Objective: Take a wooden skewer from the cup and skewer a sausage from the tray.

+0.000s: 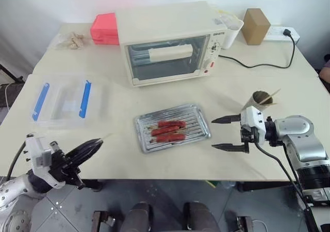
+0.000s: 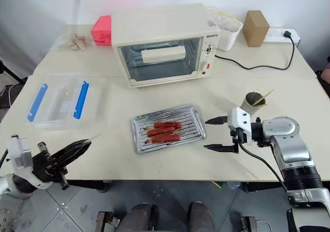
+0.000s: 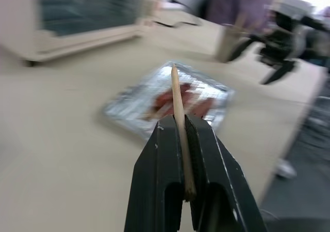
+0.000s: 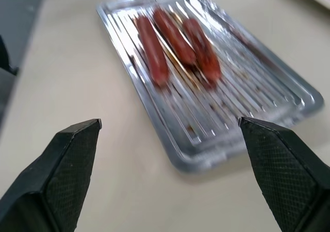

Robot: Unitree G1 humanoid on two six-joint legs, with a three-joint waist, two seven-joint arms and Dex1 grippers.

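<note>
Pale wood, v. thin: the wooden skewer is sitting clamped between the fingers of the left tool, tip poking out past them, low at the table front edge, well left of the tray. Right tool is hanging w/ jaws wide apart, nothing in them, just right of the tray, cup behind it w/ more sticks. Three sausages are lying side by side mid-tray.

Judgement: stick is light, stiff but snappable; grip near the butt end is leaving plenty free to pierce. Sausage looks glossy, soft, likely slippery and prone to rolling on the ridges. Right tool should pinch it across the middle, gently, and the point should enter end-on along its length.
</note>
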